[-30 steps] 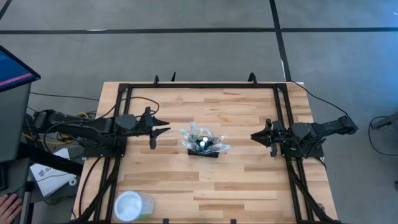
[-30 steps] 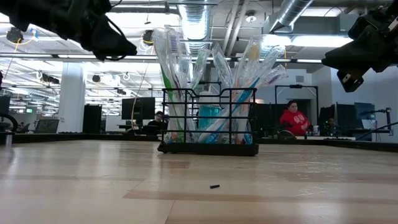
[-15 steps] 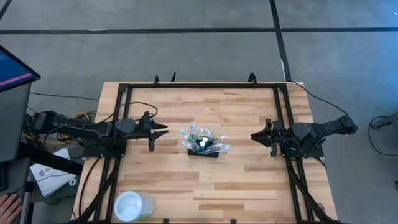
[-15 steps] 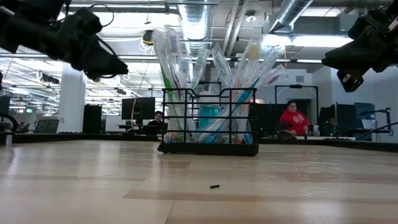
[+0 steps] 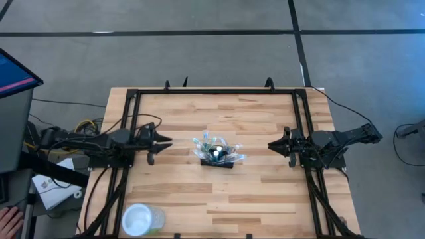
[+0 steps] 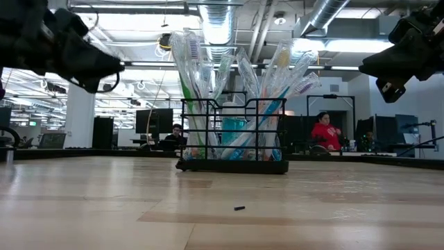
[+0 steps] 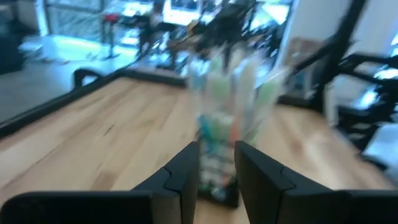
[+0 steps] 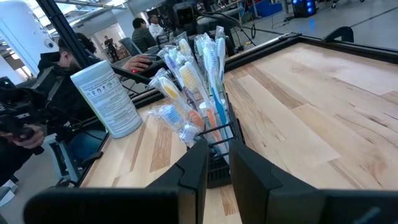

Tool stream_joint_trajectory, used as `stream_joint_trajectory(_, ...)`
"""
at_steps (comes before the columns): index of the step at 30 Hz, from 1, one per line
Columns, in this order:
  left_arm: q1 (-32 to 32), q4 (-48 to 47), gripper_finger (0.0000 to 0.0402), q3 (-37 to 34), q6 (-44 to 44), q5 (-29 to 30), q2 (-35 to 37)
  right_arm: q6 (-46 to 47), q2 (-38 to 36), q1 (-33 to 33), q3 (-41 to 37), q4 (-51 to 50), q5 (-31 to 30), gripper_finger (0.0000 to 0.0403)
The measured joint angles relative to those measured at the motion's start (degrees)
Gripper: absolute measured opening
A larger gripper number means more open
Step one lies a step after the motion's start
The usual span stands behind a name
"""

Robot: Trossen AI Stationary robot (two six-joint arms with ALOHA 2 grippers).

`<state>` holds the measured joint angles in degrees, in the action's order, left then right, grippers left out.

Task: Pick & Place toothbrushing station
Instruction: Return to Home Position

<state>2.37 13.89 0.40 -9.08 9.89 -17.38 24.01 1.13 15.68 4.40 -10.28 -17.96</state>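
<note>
The toothbrushing station point(image 5: 218, 154) is a small black wire caddy. It stands on its base at the table's middle, and several wrapped toothbrushes lean out of its top point(image 6: 232, 83). My left gripper point(image 5: 170, 141) hovers level to the caddy's left, pointing at it, open by a narrow gap, with nothing between the fingers point(image 7: 217, 171). Over the right side my right gripper point(image 5: 270, 145) also points level at the caddy point(image 8: 208, 134). It is open by a narrow gap point(image 8: 219, 168). Both are clear of the table point(image 6: 111, 66) point(image 6: 378, 73).
A white round container point(image 5: 141, 219) point(image 8: 106, 102) stands at the table's near left corner. Black rails point(image 5: 216, 91) frame the tabletop. A small dark speck point(image 6: 239, 207) lies in front of the caddy. People sit beyond the table point(image 6: 326, 132) point(image 8: 56, 81).
My left gripper has drawn back toward the table's left edge, away from the caddy, and has sunk lower. My right gripper and the caddy have kept still.
</note>
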Motion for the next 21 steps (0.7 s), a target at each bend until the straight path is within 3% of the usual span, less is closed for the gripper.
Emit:
stream_joint_trajectory(6,0.00,0.08,0.0099,0.00,1.22,-7.56,4.93,0.00,0.00,-0.01,0.00,0.00,-0.01,0.0059)
stream_joint_trajectory(21,0.00,0.31,0.0099,-0.02,1.11,-8.15,2.65,0.00,0.00,-0.01,0.00,0.00,0.00,0.0059)
